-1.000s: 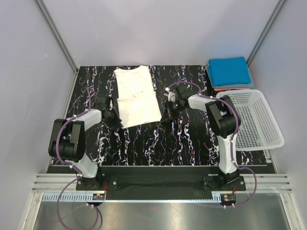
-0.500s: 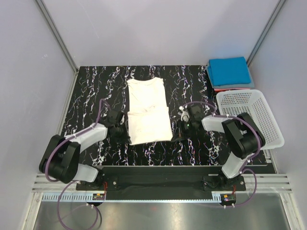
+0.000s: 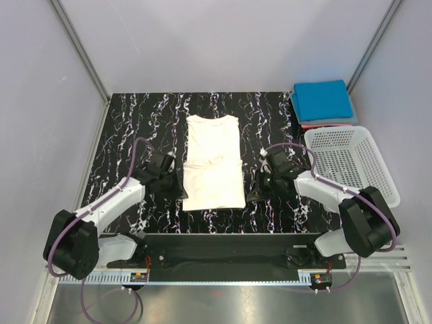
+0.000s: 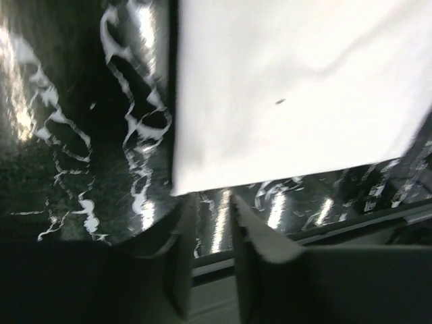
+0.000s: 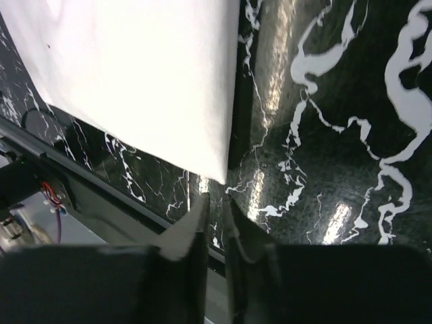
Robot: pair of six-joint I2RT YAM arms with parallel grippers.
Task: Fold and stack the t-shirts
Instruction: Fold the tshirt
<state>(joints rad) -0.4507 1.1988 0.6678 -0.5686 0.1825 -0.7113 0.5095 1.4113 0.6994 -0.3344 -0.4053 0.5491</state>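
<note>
The white t-shirt (image 3: 212, 162) lies flat on the black marbled table, folded into a long narrow strip running far to near. It also shows in the left wrist view (image 4: 290, 81) and the right wrist view (image 5: 135, 74). My left gripper (image 3: 181, 191) (image 4: 209, 199) is at its near left corner. The jaws stand slightly apart with nothing between them, and the cloth corner lies just beyond the tips. My right gripper (image 3: 251, 196) (image 5: 216, 199) is at the near right corner, its jaws a narrow gap apart and empty. The blue t-shirt (image 3: 322, 100) lies folded on the red t-shirt (image 3: 317, 125) at the far right.
A white lattice basket (image 3: 351, 165) stands at the right edge, just beyond my right arm. The table's near edge and a metal rail run right below both grippers. Grey walls close in the table on three sides.
The white shirt has slid right and toward the near edge with both grippers at its near corners. Both arms have drawn back toward their bases.
</note>
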